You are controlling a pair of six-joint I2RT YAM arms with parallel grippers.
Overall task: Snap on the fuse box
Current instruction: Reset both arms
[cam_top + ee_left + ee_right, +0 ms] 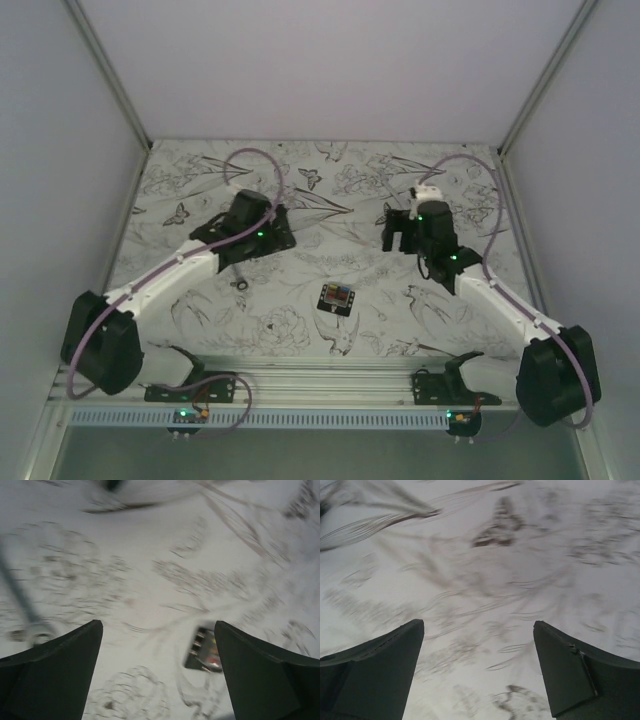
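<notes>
**While Both Claws Stand Released, the Fuse Box Lies Alone Between the Arms**

Where the left gripper [270, 236] hangs over the flowered table cover [180, 180], its jaws are spread wide with nothing between them. Its own wrist camera, though blurred, shows the same: the left gripper [158, 626] frames bare cloth, and the fuse box [204, 650] sits low and right in that view, its edge tucked behind the right-hand finger.

From above, the fuse box [337, 298] rests flat on the table near the middle, well apart from both claws and nearer the arm bases than either. It lies to the right of the left claw and to the left of the right one (neither arm looks clearly the nearer). From above it reads as almost square and slightly turned, so its long axis cannot be told with confidence.

The right gripper [398, 232] is likewise released and empty. In the right wrist view the right gripper [479, 626] shows only smeared pattern; the box is out of frame there.
</notes>
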